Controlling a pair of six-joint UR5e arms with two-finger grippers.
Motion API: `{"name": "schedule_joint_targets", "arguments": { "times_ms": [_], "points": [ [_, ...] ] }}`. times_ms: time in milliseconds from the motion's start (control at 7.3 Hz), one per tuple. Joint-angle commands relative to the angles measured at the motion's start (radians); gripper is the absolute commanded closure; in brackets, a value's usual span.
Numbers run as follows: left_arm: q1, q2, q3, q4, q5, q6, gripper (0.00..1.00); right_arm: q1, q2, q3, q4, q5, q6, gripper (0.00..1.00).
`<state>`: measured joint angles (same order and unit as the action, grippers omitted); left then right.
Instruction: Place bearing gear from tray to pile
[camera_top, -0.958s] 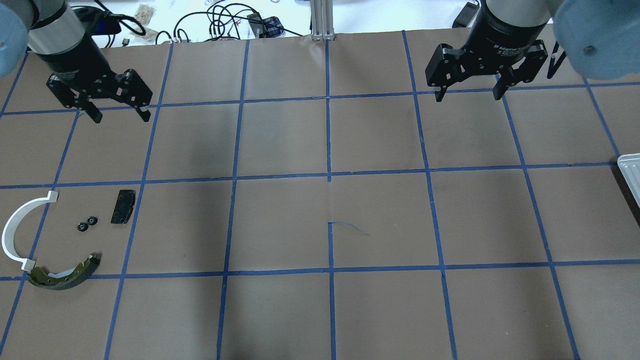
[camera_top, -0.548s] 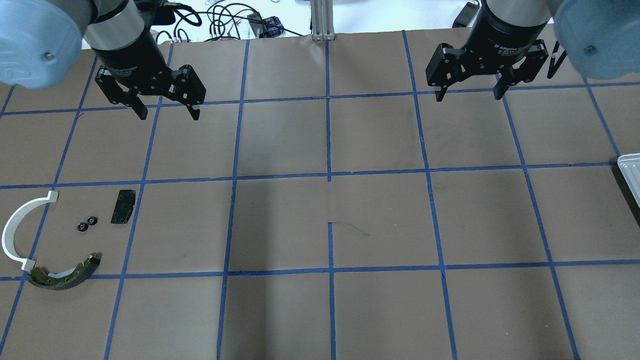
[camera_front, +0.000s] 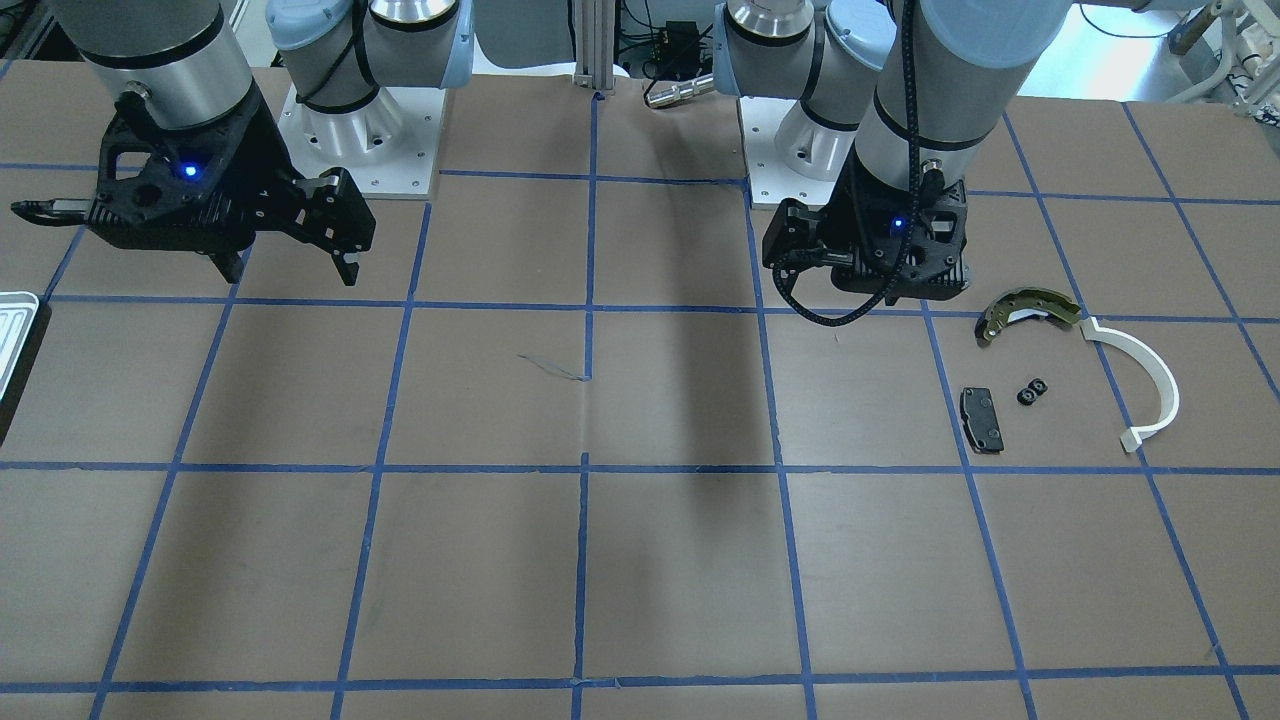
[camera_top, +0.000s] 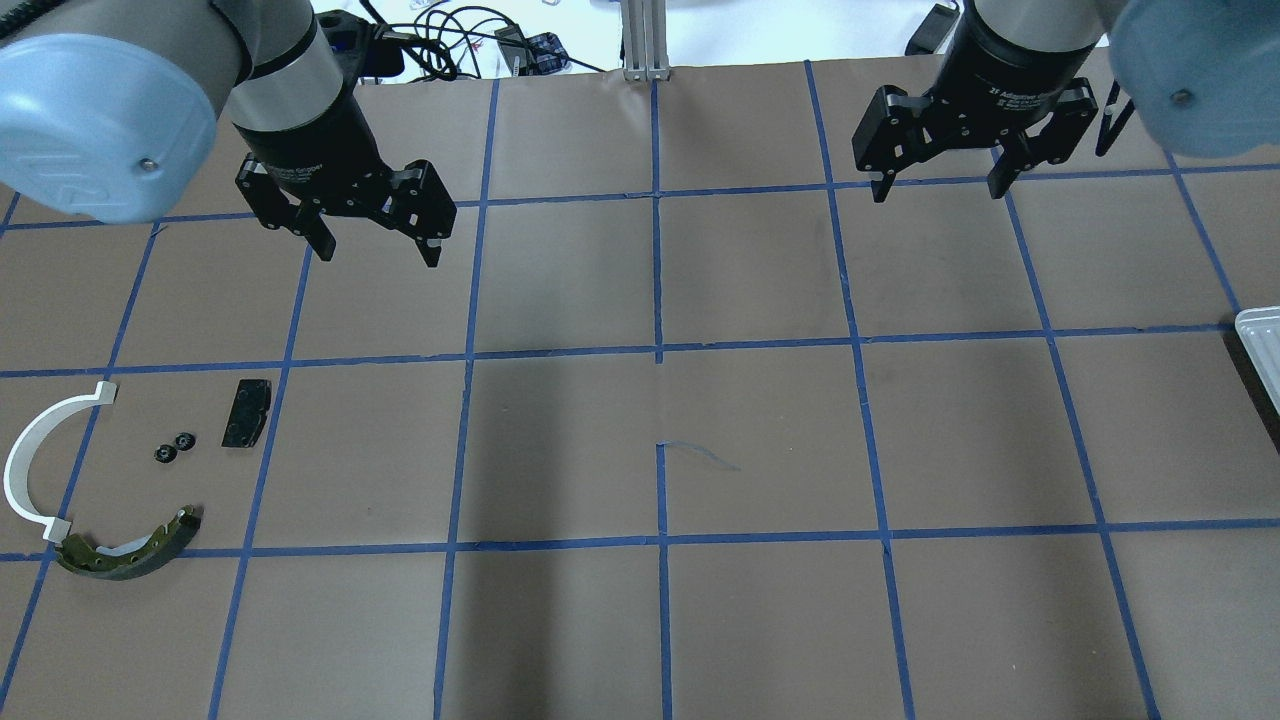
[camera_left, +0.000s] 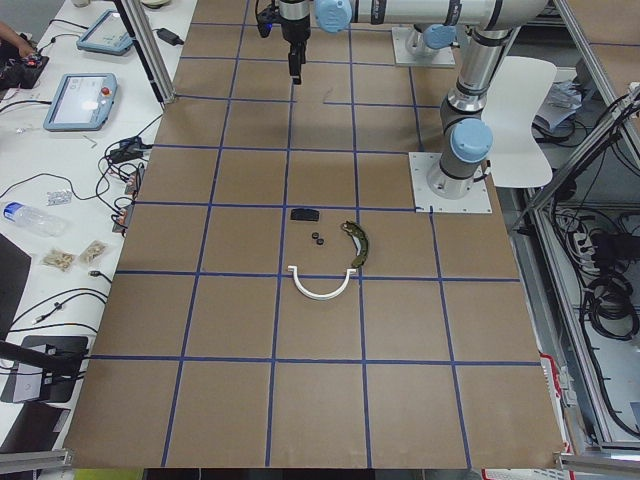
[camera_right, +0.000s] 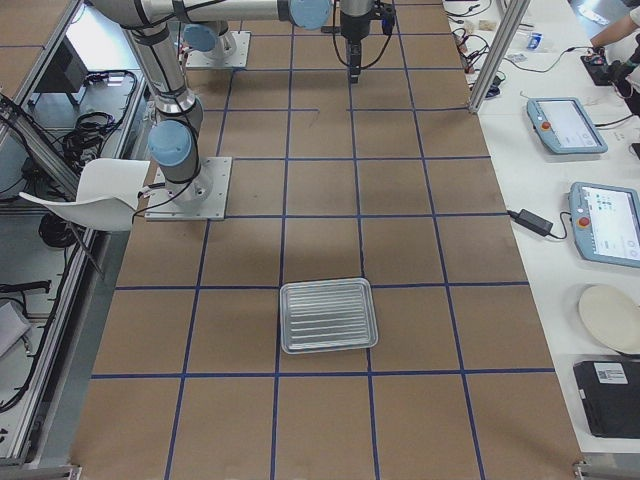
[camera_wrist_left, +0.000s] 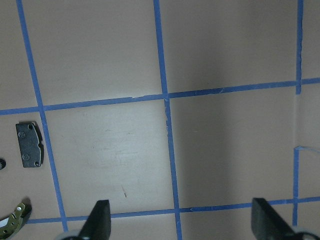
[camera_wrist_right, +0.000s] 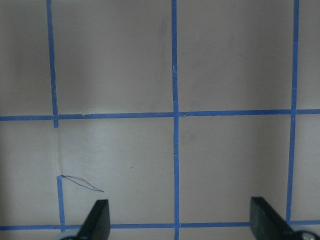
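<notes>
Two small black bearing gears (camera_top: 175, 447) lie in the pile at the table's left, between the white plastic arc (camera_top: 28, 470), the black brake pad (camera_top: 246, 412) and the brass-and-black brake shoe (camera_top: 130, 548). The ribbed silver tray (camera_right: 328, 316) sits at the far right, with nothing showing on it; only its corner (camera_top: 1262, 345) shows overhead. My left gripper (camera_top: 378, 252) hangs open and empty above the table, behind and to the right of the pile. My right gripper (camera_top: 938, 193) is open and empty at the back right.
Brown paper with a blue tape grid (camera_top: 660, 350) covers the table. Cables and small devices (camera_top: 470, 45) lie beyond the back edge. The arms' base plates (camera_front: 360, 140) stand at the robot's side. Tablets and cables (camera_left: 85, 100) sit on side benches.
My left arm has swung to the right, from the far-left back corner toward the centre, its gripper still open. The right arm and the parts have not moved.
</notes>
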<state>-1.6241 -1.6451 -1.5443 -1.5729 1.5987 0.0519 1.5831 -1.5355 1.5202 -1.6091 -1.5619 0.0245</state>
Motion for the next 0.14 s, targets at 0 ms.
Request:
{"name": "schedule_joint_targets", "arguments": {
  "times_ms": [0],
  "points": [
    [-0.002,0.004,-0.008,0.001,-0.043,0.000,0.00,0.000,0.000,0.000,0.000,0.000,0.000,0.00]
  ]
}}
